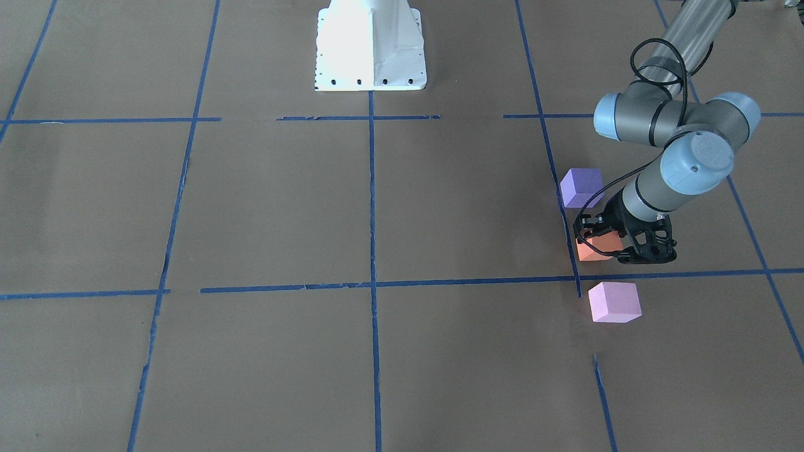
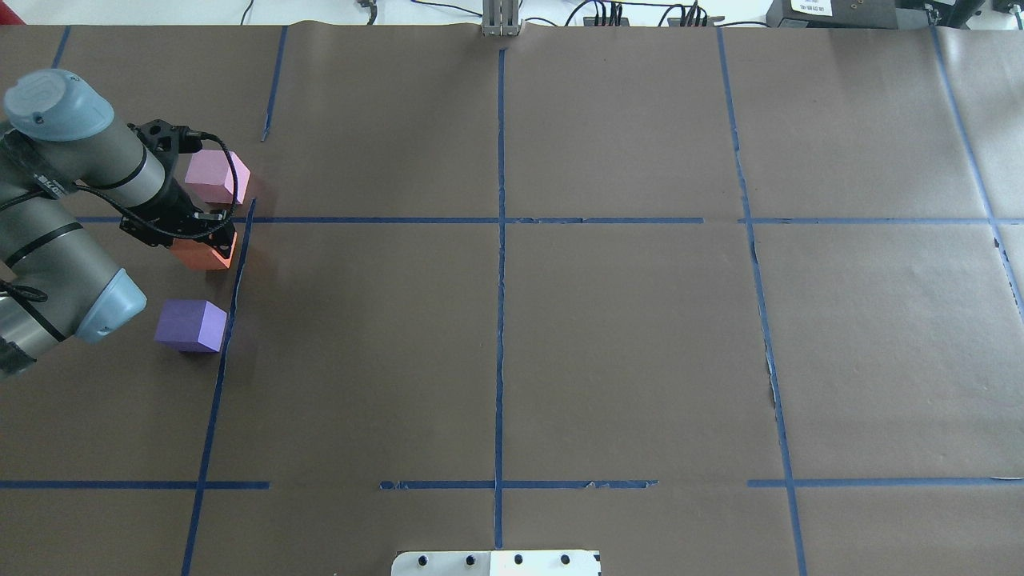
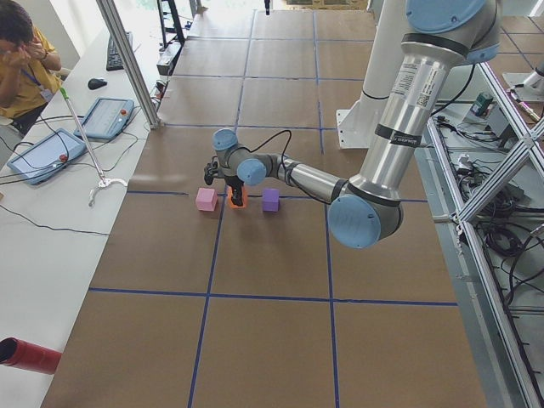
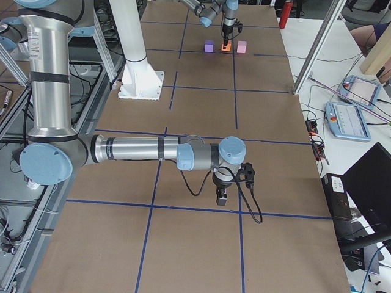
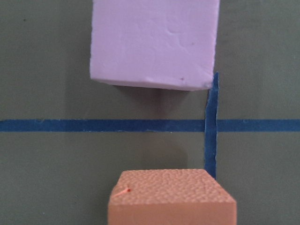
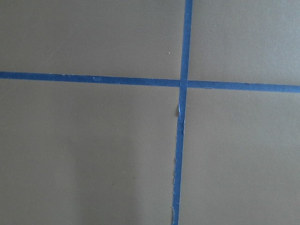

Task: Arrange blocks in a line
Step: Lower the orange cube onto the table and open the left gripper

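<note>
The brown paper-covered surface (image 2: 624, 336) is marked into large squares by blue tape lines (image 2: 500, 320). The left arm (image 2: 64, 240) reaches low over the robot's left side of it. The right arm (image 4: 134, 149) stretches out over the other end, well apart from the blocks. The white robot base (image 1: 370, 47) stands at the robot's edge of the surface.

The left gripper (image 1: 603, 245) points down over the orange block (image 2: 206, 254), and its black fingers (image 1: 628, 255) sit against two opposite sides of the block, holding it low at the surface. The right gripper (image 4: 221, 198) hangs over a crossing of tape lines; I cannot tell how wide its fingers stand.

The three blocks lie in a row beside one tape line. The purple block (image 2: 192, 324) is nearest the robot. The orange one is in the middle, apart from both neighbours. The pink block (image 2: 212, 176) is farthest, across a tape line from the orange.
</note>
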`<state>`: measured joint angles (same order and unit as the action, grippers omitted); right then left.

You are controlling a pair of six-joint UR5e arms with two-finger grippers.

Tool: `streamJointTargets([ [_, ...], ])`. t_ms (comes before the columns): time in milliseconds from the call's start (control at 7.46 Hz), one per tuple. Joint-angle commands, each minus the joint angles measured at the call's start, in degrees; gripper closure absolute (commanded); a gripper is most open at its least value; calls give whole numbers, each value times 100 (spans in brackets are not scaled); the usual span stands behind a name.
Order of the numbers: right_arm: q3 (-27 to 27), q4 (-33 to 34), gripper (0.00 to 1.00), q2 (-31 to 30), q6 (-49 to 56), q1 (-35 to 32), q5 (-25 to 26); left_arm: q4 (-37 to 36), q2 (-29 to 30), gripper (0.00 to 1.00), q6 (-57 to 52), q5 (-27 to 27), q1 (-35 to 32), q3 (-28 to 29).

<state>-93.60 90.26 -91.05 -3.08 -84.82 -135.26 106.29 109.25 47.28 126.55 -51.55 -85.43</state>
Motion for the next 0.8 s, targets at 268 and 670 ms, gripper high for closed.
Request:
streamJointTargets([
  [268, 0, 0, 0, 0, 0, 0, 0, 137, -9, 54, 1, 1, 13, 88],
  [670, 0, -9, 0, 0, 0, 0, 0, 137, -9, 23, 1, 1, 22, 97],
])
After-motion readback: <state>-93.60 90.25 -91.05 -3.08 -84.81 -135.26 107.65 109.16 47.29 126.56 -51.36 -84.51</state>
